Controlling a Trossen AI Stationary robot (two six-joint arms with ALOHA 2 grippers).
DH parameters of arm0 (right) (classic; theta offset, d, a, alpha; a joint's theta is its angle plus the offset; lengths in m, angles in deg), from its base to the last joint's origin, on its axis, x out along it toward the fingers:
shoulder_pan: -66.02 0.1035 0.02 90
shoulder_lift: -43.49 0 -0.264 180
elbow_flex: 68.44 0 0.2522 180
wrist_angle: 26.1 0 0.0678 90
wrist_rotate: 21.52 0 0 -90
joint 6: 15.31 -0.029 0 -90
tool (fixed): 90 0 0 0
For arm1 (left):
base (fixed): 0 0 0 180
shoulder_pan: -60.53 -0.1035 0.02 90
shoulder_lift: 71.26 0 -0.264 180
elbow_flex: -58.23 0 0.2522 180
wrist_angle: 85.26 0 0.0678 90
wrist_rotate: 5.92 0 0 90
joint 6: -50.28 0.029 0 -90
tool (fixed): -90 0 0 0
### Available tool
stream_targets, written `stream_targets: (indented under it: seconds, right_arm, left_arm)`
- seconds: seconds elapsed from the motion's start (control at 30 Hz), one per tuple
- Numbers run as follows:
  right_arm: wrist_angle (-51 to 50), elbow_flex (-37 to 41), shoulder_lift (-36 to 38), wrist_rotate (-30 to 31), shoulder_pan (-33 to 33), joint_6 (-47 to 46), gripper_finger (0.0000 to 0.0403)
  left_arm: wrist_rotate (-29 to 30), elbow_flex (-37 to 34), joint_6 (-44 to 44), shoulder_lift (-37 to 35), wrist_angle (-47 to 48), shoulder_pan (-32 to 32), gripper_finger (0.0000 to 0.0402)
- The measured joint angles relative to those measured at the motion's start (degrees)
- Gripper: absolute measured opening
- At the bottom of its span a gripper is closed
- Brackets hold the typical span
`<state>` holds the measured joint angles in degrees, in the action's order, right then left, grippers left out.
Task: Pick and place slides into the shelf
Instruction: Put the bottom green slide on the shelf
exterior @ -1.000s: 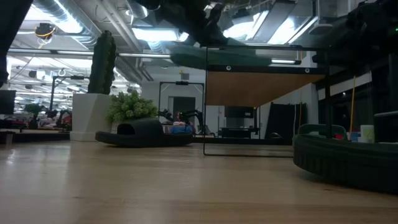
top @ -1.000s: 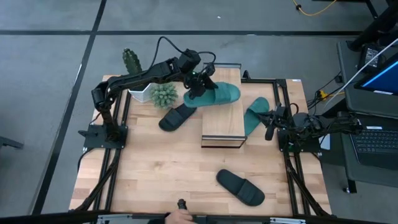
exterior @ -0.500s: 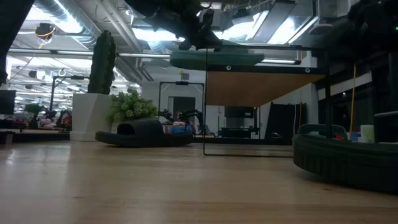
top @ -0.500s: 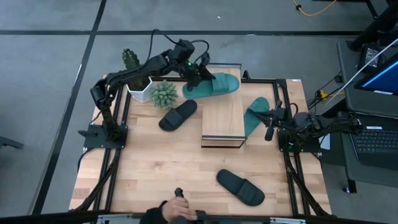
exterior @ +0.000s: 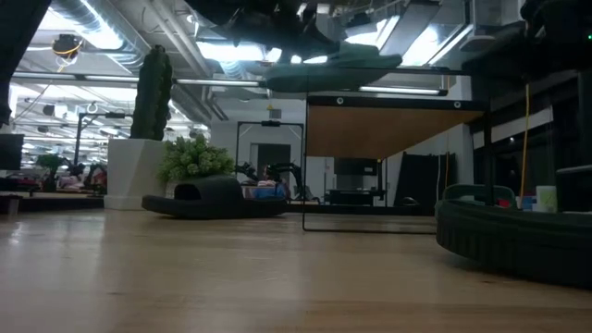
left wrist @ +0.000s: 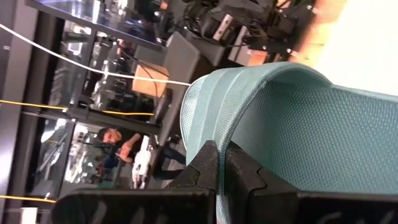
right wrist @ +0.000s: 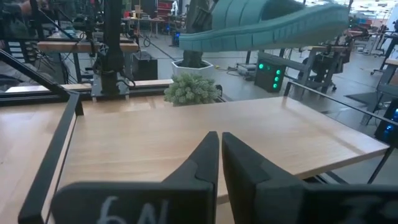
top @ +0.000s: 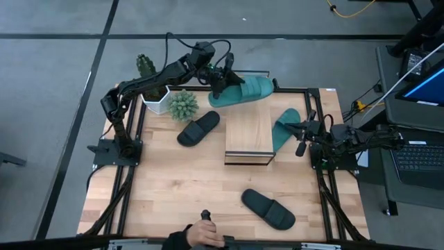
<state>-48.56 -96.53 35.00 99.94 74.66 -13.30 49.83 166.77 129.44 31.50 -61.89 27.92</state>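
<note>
Nearest the front edge of the light wood bench (top: 173, 201), a person's hand (top: 201, 235) rests, and one black rubber slide sandal (top: 268, 209) lies flat close by.

At mid-bench stands the low shelf with light wood plank top and thin black frame (top: 248, 136). Its top is bare, and the low view shows nothing on the bench beneath it. One teal-green rubber slide sandal (top: 283, 128) lies just beside its right side. The right end effector (top: 303, 139) waits there, fingers together and holding nothing. A second black slide sandal (top: 198, 128) lies left of the shelf, near a small spiky green plant (top: 182, 105).

Farthest back, the left end effector (top: 220, 78) is clamped on the strap of the second teal-green slide sandal (top: 244, 91), held clear above the shelf's far end.

Step in hand: carrying this sandal to the shelf. The next move likely calls for lowering it flat onto the plank before release.
</note>
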Motion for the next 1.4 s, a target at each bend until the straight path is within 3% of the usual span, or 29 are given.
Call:
stream_targets:
  seconds: [0.17,0.3,0.7,0.9,1.4]
  right_arm:
    - [0.8,0.0,0.0,0.0,0.0,0.1,0.0023]
    - [0.8,0.0,0.0,0.0,0.0,0.3,0.0023]
    - [0.2,0.0,0.0,0.0,0.0,0.0,0.0023]
    - [-0.6,0.0,0.0,0.0,0.0,0.0,0.0023]
    - [-0.6,0.0,0.0,0.0,0.0,4.5,0.0023]
  left_arm:
    - [-0.8,3.4,-2.6,1.3,0.6,0.3,0.0002]
    - [-4.3,9.4,-5.0,5.2,2.6,0.0,0.0002]
    - [-6.4,23.9,-5.1,16.9,8.3,-1.9,0.0002]
    - [-13.0,24.8,-4.8,19.9,9.9,-3.8,0.0002]
    - [-13.4,24.9,-0.7,22.1,10.1,-4.9,0.0002]
